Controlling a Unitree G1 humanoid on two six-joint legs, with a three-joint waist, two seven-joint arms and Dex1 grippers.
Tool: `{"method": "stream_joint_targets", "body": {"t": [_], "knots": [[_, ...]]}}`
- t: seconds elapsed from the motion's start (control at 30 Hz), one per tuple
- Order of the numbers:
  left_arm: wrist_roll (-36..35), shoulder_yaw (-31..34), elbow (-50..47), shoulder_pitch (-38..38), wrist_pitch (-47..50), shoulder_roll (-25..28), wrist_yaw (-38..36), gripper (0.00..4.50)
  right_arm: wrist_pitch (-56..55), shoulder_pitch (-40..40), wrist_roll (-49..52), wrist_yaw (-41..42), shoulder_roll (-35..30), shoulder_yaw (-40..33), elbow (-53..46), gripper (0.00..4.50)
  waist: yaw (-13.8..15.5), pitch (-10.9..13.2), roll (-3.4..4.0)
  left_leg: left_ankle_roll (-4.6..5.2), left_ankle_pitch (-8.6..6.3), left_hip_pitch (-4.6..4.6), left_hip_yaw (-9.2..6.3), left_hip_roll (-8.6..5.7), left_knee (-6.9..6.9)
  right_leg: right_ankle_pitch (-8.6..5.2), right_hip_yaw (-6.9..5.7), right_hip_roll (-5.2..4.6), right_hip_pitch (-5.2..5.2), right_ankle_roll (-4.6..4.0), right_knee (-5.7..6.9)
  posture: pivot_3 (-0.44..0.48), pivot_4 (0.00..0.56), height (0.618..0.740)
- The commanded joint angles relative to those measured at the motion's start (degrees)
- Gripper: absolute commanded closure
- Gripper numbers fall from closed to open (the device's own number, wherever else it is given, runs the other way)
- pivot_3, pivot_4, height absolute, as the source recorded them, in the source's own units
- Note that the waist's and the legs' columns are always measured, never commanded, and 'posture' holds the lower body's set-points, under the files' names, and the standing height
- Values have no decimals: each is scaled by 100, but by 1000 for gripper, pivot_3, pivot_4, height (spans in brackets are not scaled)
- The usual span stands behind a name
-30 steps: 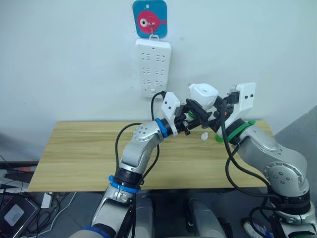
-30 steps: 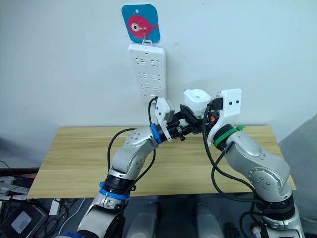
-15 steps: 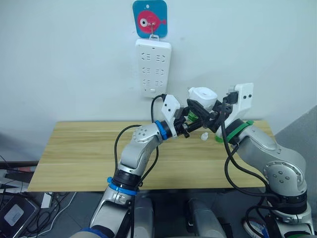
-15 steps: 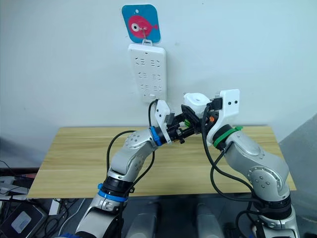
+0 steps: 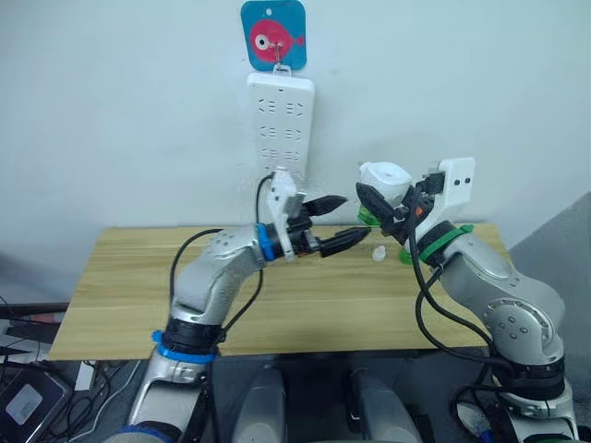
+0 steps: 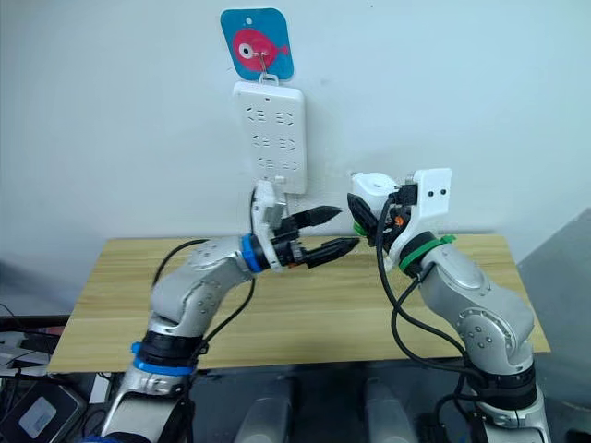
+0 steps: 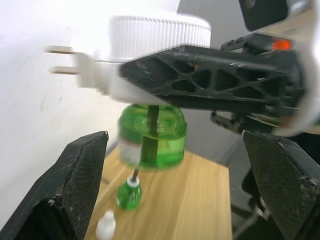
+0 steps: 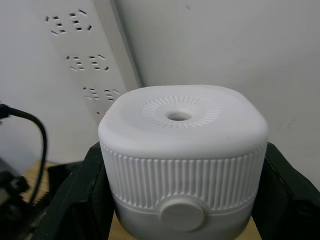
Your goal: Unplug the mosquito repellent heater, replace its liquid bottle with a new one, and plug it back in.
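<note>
While right gripper (image 5: 380, 205) clamps heater (image 8: 182, 150), wooden table (image 5: 138, 295) abuts white wall (image 5: 120, 111).

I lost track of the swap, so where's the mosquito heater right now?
In the left eye view, the mosquito repellent heater is held above the table's right side by the right gripper, unplugged, right of the power strip.

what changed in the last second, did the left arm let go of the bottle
Yes, it appears so. The left gripper, which was close in under the mosquito repellent heater at its green bottle, has drawn back toward the robot's left and now hangs open, apart from it. The bottle remains attached under the heater. The right gripper still clamps the heater, unplugged, near the power strip. The small bottle and white cap stay on the table.
</note>
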Motion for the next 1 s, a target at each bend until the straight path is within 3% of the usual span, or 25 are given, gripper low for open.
{"method": "stream_joint_targets", "body": {"t": [0.03, 0.23, 0.4, 0.57, 0.8, 1.0], "knots": [[-216, 655, -437, 103, 83, 386, 214, 0, -311, 179, -484, 400, -110, 146, -205, 1479, 15, -6, 1, 0, 0, 0, -2, 0, -1, -1, -2, 0, 0, -1, 0, 262, 151, 740], [448, 1514, 287, 116, -881, 772, 995, 0, -506, 250, -750, 761, 139, 203, -146, 1479, 144, -56, -3, -1, 0, 1, 0, -1, 0, -1, -1, -1, 0, 0, -2, 335, 143, 740], [873, 1630, 1428, -500, -1756, 772, 1255, 0, -533, 53, -847, 1039, 286, 255, -25, 1479, 305, -97, -11, -1, 0, 2, 1, -1, -1, -3, -3, 2, 0, 2, -3, 345, 137, 740], [998, 1166, 2527, -1398, -2256, 606, 580, 0, -446, -87, -914, 1130, 457, 254, -5, 1479, 568, -126, -38, -3, 1, 0, 3, -5, 1, 5, -2, 2, 2, -8, -9, 322, 127, 740], [1262, 540, 3969, -2259, -2908, 538, -785, 0, -272, -87, -899, 951, 671, 168, -161, 1479, 567, -145, -50, -3, 1, -1, 8, -3, 0, 6, 1, 6, 0, -11, -9, 277, 129, 740], [1565, 432, 5182, -2861, -3685, 194, -989, 0, -164, -39, -956, 792, 724, 108, -307, 1479, 536, -146, -51, -2, 1, -1, 6, 3, 1, 6, 1, 13, -1, -12, -3, 247, 133, 740]]}}
